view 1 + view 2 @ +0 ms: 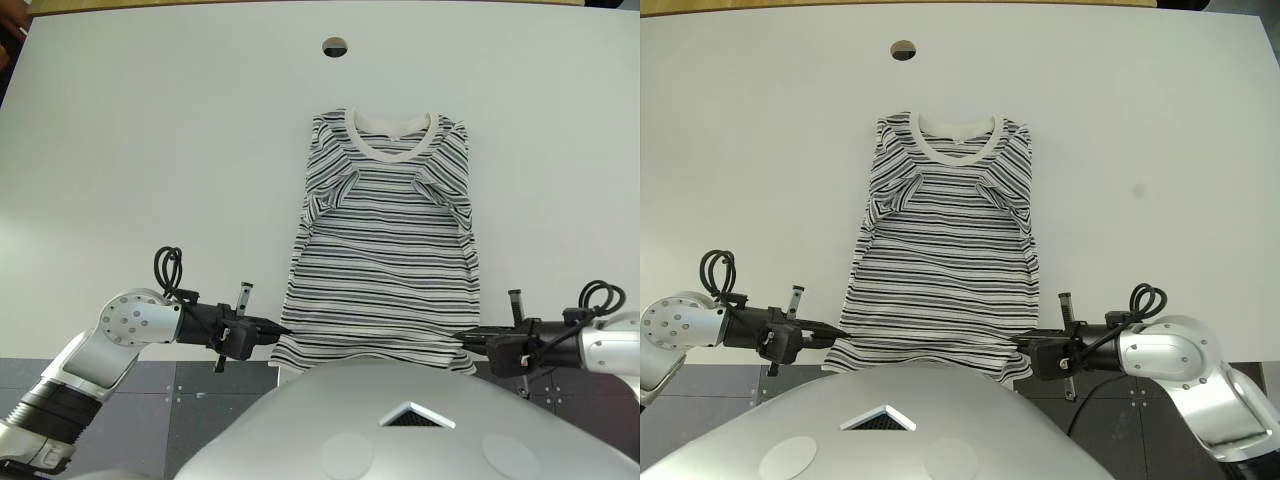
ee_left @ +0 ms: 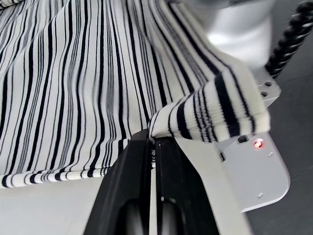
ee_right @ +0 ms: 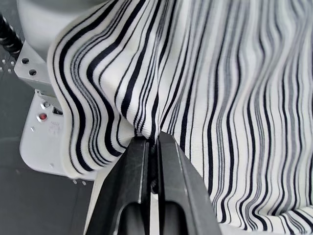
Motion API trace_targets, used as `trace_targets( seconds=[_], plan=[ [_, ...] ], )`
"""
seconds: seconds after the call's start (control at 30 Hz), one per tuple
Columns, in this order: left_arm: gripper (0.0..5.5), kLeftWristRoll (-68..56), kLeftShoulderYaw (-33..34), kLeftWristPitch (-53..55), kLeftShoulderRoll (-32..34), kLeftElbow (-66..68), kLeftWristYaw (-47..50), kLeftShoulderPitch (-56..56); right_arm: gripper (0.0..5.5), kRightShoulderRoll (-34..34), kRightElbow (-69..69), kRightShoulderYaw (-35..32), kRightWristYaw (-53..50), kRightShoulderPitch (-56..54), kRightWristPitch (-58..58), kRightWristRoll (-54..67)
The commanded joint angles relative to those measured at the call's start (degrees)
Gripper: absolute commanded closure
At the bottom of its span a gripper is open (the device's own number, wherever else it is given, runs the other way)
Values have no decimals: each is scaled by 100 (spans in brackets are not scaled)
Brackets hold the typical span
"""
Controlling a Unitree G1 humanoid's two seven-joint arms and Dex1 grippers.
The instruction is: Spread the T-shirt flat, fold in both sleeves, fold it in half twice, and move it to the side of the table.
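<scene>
Wide room on table (image 1: pixel 150 150) L & R of T-shirt (image 1: pixel 385 250); hole (image 1: pixel 335 47) near far edge, well apart from shirt.

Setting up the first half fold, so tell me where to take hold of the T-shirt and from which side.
Take the T-shirt by its two hem corners, coming in sideways along the table's near edge. The sleeves are folded in, the hem lies nearest and the collar farthest, so those corners likely carry the hem over evenly. The left pincer and right pincer are shut there.
</scene>
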Motion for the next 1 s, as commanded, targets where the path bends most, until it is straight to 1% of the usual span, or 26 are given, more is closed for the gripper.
trace_targets(
  seconds=[0.03,0.1,0.17,0.27,0.37,0.4,0.47,0.57,0.73,0.8,1.0],
  plan=[
    [540,-546,184,352,259,-447,-276,189,539,-164,-197,-296,243,56,276,494],
    [540,-723,268,449,260,-587,-331,245,539,-143,-179,-387,304,16,363,641],
    [540,-910,413,607,109,-726,-224,177,539,60,-52,-504,178,-330,499,891],
    [540,-1000,608,1079,-435,-724,339,-333,539,366,10,-666,-82,-920,992,1481],
    [540,-1258,849,1805,-999,-561,932,-974,539,549,15,-731,-256,-1426,1704,2149],
    [540,-1097,864,2092,-1173,-447,1224,-1212,539,627,46,-727,-343,-1574,1913,2299],
    [540,-722,776,2551,-1385,-301,1600,-1532,539,786,138,-659,-635,-1861,2280,2337],
    [540,-472,701,2847,-1662,-267,1818,-1745,539,928,312,-491,-1016,-2294,2824,2241],
    [540,-250,615,3634,-2443,156,2439,-2413,539,1280,807,-234,-1394,-3136,3742,2408],
    [540,-134,592,3931,-2784,543,2735,-2663,539,1489,1072,-126,-1542,-3427,4062,2437],
    [540,-246,914,4408,-3514,1329,3213,-3220,539,2099,1723,-230,-1930,-4199,4827,2786]
  ],
)
